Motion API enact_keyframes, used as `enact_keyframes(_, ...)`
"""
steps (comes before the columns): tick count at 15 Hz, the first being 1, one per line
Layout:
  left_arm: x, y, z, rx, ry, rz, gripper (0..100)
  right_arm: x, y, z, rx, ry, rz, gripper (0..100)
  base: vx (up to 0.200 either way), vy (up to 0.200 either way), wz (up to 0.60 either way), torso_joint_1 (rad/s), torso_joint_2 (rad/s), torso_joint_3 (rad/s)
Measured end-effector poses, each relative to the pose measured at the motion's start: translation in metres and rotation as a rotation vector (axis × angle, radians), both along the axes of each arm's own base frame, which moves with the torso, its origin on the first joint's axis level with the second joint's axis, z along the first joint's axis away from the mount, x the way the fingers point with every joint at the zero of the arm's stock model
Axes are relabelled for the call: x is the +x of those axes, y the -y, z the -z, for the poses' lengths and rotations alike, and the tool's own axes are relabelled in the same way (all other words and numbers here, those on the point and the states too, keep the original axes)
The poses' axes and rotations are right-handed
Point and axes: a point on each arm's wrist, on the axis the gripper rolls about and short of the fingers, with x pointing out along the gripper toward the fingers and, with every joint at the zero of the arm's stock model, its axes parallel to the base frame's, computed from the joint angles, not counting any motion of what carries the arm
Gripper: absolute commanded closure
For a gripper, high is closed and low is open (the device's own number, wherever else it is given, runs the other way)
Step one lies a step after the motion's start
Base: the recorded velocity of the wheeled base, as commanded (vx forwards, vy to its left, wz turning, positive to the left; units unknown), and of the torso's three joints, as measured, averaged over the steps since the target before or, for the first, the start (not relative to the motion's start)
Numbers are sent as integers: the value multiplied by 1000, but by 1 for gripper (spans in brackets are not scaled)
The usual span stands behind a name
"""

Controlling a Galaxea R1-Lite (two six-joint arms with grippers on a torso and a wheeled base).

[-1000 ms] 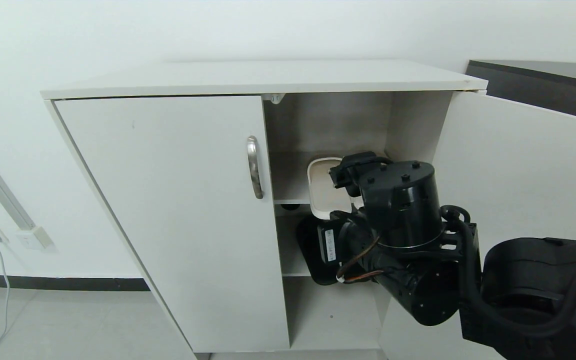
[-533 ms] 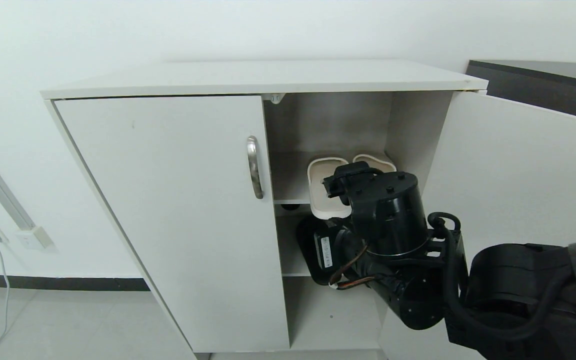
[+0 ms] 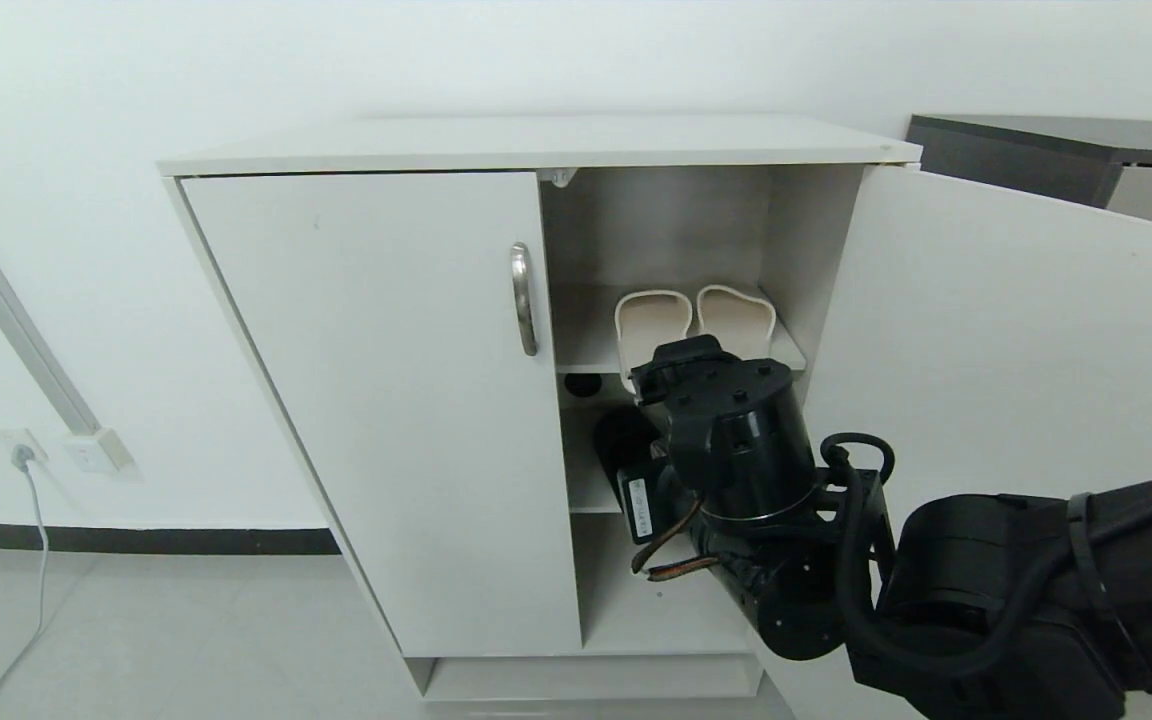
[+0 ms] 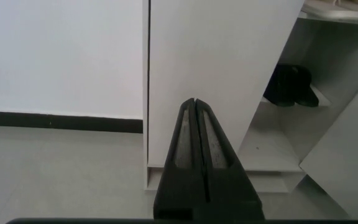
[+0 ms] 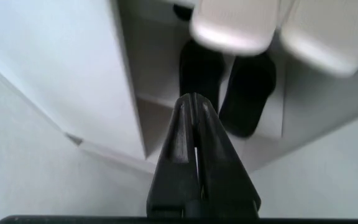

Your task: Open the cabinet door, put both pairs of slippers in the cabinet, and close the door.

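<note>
White slippers [image 3: 696, 318] on upper shelf [image 3: 584, 345]; black slippers [image 5: 229, 87] on middle shelf [image 3: 584, 492]. Right gripper [image 5: 194, 102] and left gripper [image 4: 194, 107] both pressed together, empty. Loading looks done. Next: push open door [image 3: 986, 340] closed.

You've got a cabinet [image 3: 386, 400] of smooth matt white board, w/ a polished metal handle [image 3: 525, 298]. White slippers [image 3: 654, 318] look smooth, matt, rubbery; black slippers [image 5: 229, 87] matt too. Floor [image 3: 136, 640]: smooth grey, slight sheen. Left pincer [image 4: 194, 109] & right pincer [image 5: 194, 99]: matt black plastic.
</note>
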Motion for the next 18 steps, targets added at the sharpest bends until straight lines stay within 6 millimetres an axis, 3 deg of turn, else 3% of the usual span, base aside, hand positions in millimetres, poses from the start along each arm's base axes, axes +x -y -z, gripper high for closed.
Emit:
enact_keyframes(10,0,0,0,-1,1,0,100,-1,2,12,-26,-26,-6,100,-200,0,0,1,2,2)
enact_keyframes(18,0,0,0,-1,0,0,100,15,9,19,-8,-17,25,100,0,0,0,0,0,0)
